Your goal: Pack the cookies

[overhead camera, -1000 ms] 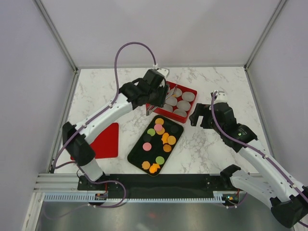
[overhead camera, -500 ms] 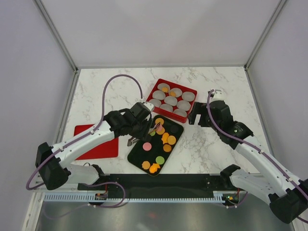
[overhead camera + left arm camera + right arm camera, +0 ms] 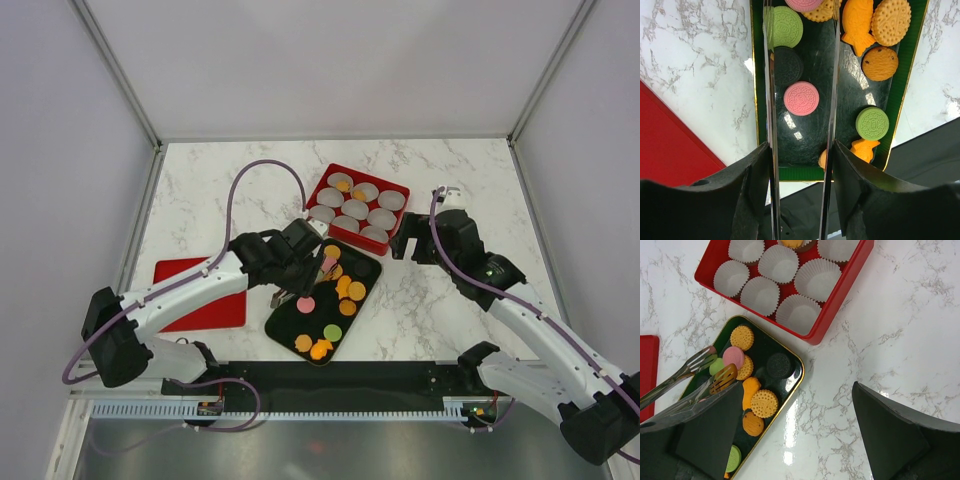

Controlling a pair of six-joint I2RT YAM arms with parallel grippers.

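Packing has barely begun: red square plastic box (image 3: 834,300) sits just beside black gold-rimmed tray (image 3: 845,115), left gripper (image 3: 801,155) clamps empty metal tongs (image 3: 771,100) over the tray, right gripper (image 3: 797,410) hangs spread and empty, roughly two white pleated paper cups (image 3: 815,279) look filled, most small round cookies (image 3: 801,98) lie on the tray.

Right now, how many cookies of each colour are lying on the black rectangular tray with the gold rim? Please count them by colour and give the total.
On the black rectangular tray:
Orange cookies, round or fish-shaped: 7
Pink round sandwich cookies: 2
Green round sandwich cookies: 2
Dark round sandwich cookies: 2
Total: 13
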